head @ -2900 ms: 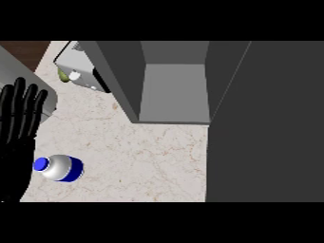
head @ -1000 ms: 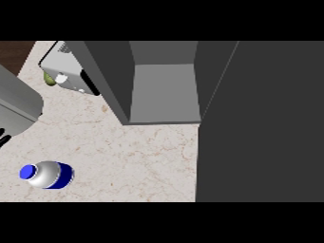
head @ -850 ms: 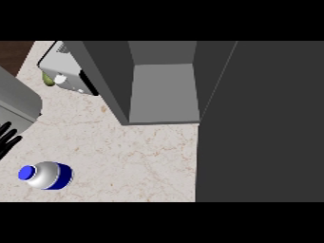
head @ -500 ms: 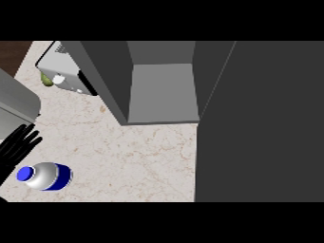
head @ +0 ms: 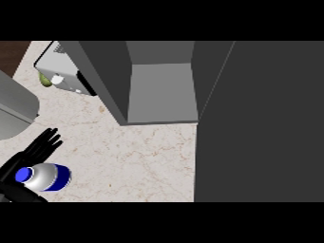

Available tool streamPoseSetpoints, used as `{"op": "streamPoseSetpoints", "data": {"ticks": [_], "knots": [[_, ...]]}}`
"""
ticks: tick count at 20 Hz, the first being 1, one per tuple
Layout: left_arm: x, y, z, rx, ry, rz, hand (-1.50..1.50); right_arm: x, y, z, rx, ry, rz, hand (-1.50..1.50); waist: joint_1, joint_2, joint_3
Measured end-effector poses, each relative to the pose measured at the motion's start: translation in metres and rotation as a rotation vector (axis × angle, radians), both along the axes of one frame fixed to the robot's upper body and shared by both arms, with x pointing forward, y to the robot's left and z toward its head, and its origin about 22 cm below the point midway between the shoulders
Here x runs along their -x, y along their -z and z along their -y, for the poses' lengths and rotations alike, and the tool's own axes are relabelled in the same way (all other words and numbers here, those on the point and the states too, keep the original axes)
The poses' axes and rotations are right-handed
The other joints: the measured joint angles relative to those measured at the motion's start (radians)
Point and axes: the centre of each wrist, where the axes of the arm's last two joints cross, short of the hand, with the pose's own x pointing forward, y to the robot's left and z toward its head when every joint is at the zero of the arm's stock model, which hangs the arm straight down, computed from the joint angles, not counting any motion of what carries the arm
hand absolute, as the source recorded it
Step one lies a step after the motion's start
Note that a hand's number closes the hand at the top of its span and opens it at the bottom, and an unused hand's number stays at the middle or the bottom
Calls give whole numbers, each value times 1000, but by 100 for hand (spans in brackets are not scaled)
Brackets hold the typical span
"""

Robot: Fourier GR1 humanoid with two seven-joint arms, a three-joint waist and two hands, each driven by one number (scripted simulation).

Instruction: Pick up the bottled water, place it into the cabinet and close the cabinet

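One bottle (head: 45, 177), blue cap, on the counter (head: 136, 156) at lower left. Left hand (head: 25, 161) just behind it, fingers straight and spread, not curled round it. Cabinet (head: 161, 85) open, well apart.

bottled water (head: 46, 177) on counter (head: 136, 156), left of cabinet (head: 157, 85)
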Motion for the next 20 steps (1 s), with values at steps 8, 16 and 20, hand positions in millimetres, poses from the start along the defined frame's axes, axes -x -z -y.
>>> {"op": "streamPoseSetpoints", "data": {"ticks": [8,16,20], "knots": [[2,32,23,1,7,-9,150,6,3,-1,-15,-9,15,-150,-5,1,-1],[-3,39,32,-89,14,114,150,11,4,-1,-20,-14,17,-150,-3,-1,4],[-5,40,36,-158,26,228,150,13,4,-1,-20,-12,20,-150,-1,-2,5]]}}
